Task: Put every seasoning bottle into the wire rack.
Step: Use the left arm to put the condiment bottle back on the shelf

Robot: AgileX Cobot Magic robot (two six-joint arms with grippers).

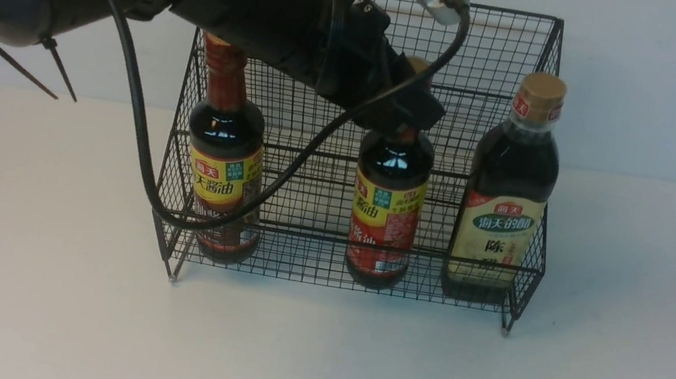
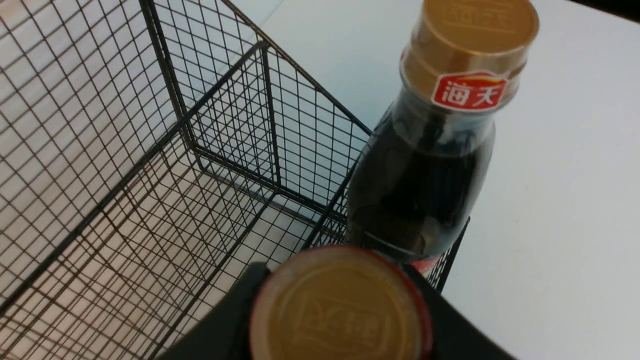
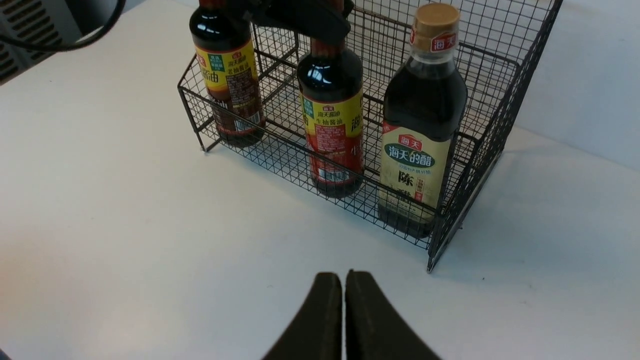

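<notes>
The black wire rack [image 1: 490, 44] stands on the white table. All three seasoning bottles are in its lower front tier. One slim red-necked bottle [image 1: 223, 178] is at the left, another slim one [image 1: 385, 217] in the middle, and the broader cream-label bottle [image 1: 505, 202] at the right. My left gripper [image 1: 407, 116] is shut round the middle bottle's neck; its tan cap [image 2: 340, 305] sits between the black fingers [image 2: 235, 320]. The broad bottle [image 2: 425, 175] is just beyond it. My right gripper [image 3: 344, 277] is shut and empty, above the table in front of the rack [image 3: 500, 100].
The left arm and its black cable [image 1: 139, 117] cross in front of the rack's upper left part. The rack's upper tier [image 2: 150, 150] holds nothing. White table [image 1: 311, 361] lies in front, with a wall behind.
</notes>
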